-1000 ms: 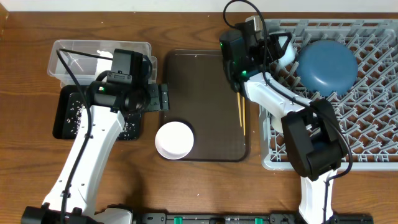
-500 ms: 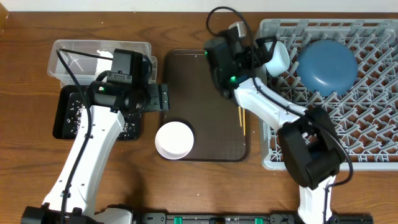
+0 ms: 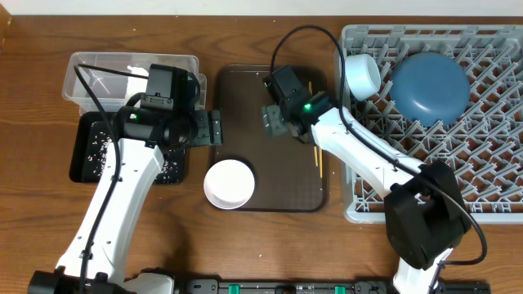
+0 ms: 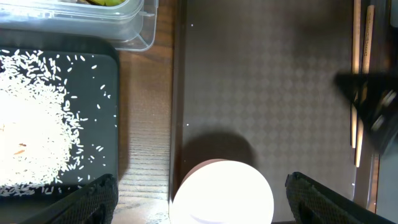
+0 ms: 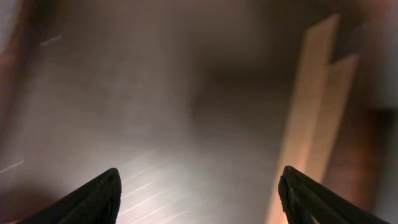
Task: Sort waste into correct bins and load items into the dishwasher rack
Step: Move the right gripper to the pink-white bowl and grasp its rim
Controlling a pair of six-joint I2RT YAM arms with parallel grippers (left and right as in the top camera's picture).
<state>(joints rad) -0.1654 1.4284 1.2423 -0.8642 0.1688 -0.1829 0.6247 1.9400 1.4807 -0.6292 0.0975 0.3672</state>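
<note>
My right tool (image 3: pixel 274 122), wide and empty, has left the small white cup (image 3: pixel 362 75) in the grey plastic rack (image 3: pixel 482 175); the white bowl next.

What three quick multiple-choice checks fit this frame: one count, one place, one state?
1. How many dishes show in the dishwasher rack in the overhead view?
A one
B two
C four

2. Where is the white bowl?
A on the dark-brown serving tray
B in the dishwasher rack
C in the clear tub

3. What state is the right gripper in?
A shut on the white bowl
B shut on the rim of the dishwasher rack
C open and empty

Answers:
1 B: only the small white cup and the dark-blue dish show in it.
2 A: the bowl sits at the tray's near-left corner.
3 C: the right wrist view shows the fingers apart with only tray surface between them.
</note>
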